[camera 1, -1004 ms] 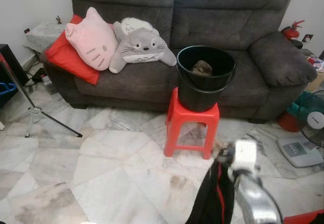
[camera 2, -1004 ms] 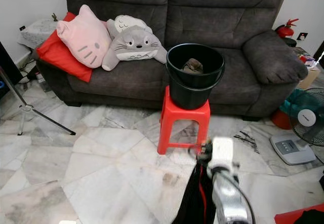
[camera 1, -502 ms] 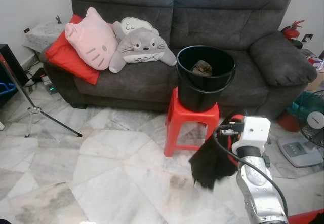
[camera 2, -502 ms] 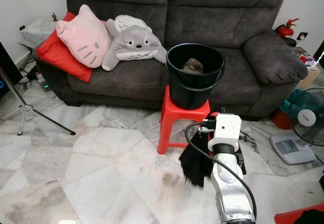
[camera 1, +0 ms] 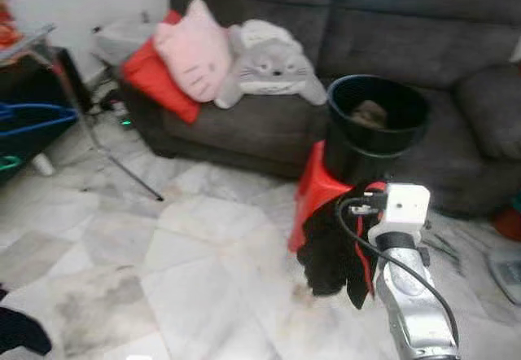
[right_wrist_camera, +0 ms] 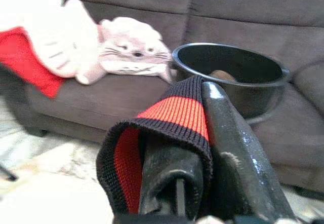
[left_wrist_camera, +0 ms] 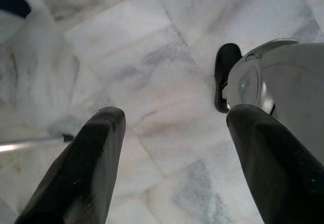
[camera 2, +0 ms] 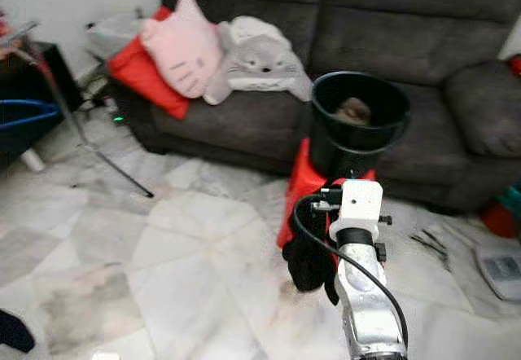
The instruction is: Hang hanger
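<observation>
The right gripper point(right_wrist_camera: 195, 148) is raised in front of the robot, its fingers point(right_wrist_camera: 233, 148) pinching a black knitted garment point(camera 1: 330, 250) with a red-striped ribbed edge; the cloth drapes over and between the fingers and hangs below the silver right arm point(camera 1: 411, 303), clear of the marble floor point(camera 1: 187, 262). The head views are blurred, so it cannot be confirmed whether a hanger lies inside the garment. Just behind the hanging cloth stands a red plastic stool point(camera 1: 313, 193) carrying a black bucket point(camera 2: 358, 124) with a brownish item inside, placed directly against the front of a dark grey sofa point(camera 2: 440, 42). On the sofa seat at the robot's left lie a pink cat-face cushion point(camera 1: 195, 46), a grey and white plush cushion point(camera 1: 273, 63) touching it, and a red cushion point(camera 1: 151, 79) beneath the pink one. At the far left edge a blue hanger point(camera 1: 37, 116) hangs from a stand with thin metal legs point(camera 1: 114, 164) that splay onto the floor; the garment is well apart from it. The left gripper point(left_wrist_camera: 172, 148) points down at the floor with its fingers point(left_wrist_camera: 88, 158) spread wide and nothing between them, and a silver part of the robot's body point(left_wrist_camera: 276, 87) lies beside one finger.
</observation>
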Available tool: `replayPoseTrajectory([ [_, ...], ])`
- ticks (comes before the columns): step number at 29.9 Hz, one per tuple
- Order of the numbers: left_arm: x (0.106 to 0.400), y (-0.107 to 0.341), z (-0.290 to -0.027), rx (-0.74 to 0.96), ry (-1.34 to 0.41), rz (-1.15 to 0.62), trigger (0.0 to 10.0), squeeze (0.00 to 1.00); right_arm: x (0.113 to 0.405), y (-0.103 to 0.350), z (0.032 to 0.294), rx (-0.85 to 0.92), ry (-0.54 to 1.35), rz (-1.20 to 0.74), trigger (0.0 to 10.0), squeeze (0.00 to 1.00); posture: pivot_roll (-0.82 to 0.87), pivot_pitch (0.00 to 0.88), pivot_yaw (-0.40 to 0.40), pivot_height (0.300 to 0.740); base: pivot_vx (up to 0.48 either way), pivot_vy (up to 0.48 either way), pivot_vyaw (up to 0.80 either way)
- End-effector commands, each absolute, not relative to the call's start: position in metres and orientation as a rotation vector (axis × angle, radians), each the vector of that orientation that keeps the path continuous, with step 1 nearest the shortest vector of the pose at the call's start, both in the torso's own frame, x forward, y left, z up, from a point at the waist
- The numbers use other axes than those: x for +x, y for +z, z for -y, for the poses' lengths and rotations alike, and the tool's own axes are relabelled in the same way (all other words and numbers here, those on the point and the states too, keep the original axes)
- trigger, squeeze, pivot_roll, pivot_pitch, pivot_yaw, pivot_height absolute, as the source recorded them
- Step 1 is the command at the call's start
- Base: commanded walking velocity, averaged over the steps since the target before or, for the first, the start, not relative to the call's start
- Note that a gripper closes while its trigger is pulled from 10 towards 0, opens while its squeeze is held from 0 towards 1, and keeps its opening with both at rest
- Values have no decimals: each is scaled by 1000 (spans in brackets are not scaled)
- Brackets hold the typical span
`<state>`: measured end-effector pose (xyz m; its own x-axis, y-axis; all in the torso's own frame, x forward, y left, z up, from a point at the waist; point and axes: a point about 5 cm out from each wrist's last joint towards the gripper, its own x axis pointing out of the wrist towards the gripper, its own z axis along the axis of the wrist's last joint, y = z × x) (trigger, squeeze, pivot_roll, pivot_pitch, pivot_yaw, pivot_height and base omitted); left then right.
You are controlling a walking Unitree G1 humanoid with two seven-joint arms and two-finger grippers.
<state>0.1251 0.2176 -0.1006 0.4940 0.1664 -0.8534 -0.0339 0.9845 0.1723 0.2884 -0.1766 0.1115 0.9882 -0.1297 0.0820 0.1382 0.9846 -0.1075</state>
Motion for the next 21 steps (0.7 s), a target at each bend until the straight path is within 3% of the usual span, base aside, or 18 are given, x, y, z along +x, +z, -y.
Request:
replayPoseTrajectory([
  [1, 121, -102, -218, 139, 113, -1060, 10000, 0, 291, 122, 175, -103, -127, 116, 10000, 0, -24, 0, -12, 740, 0, 0, 794],
  [21, 117, -104, -215, 129, 101, -1073, 10000, 0, 295, 123, 171, -96, -73, 109, 10000, 0, -21, 0, -19, 740, 0, 0, 798],
])
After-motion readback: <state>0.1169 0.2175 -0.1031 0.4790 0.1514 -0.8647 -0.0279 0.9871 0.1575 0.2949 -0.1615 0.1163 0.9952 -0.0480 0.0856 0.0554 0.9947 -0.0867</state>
